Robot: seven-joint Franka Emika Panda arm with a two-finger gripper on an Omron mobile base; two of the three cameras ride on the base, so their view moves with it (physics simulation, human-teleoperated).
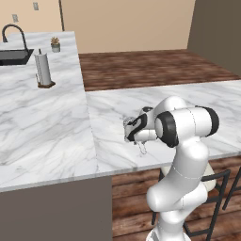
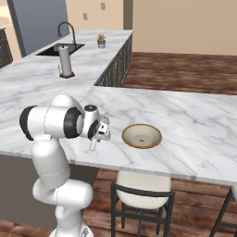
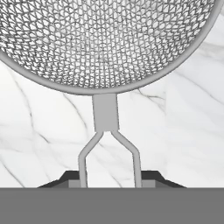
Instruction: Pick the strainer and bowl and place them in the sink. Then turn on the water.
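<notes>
A round silver wire-mesh strainer (image 3: 105, 41) takes up the top of the hand view, its mesh dome ringed by a grey rim. A short flat tab drops from the rim and splits into two thin wire legs that run down to the gripper (image 3: 111, 179) at the bottom edge. The dark fingertips (image 3: 70, 178) sit low on either side of those legs, and whether they are pressing on the wire cannot be told from here. Behind the strainer lies white marble with grey veins.

In the left base view, the strainer (image 1: 128, 123) shows as a small pale shape at the tip of the gripper (image 1: 133, 133), above the marble counter (image 1: 47, 127) near its front edge, with a thin wire hanging below the hand. In the right base view, the gripper (image 2: 102, 131) is over the same counter (image 2: 194, 120), with the wire handle (image 2: 92, 146) dangling below it.

Just beside the gripper on that counter rests a wide shallow tan bowl (image 2: 141, 135), upright, with a darker brown rim and a pale inside.

Well apart, on the far arm of the counter, is the black sink (image 2: 60, 49) with its tall dark curved faucet (image 2: 69, 28). The sink (image 1: 14, 57) and faucet (image 1: 14, 33) also appear at the upper left of the left base view. Near the sink stands a paper towel roll on a holder (image 1: 43, 69), and farther back a small potted plant (image 1: 55, 44). A dark metal stool with a pale seat (image 2: 141, 185) stands under the counter's front edge.
</notes>
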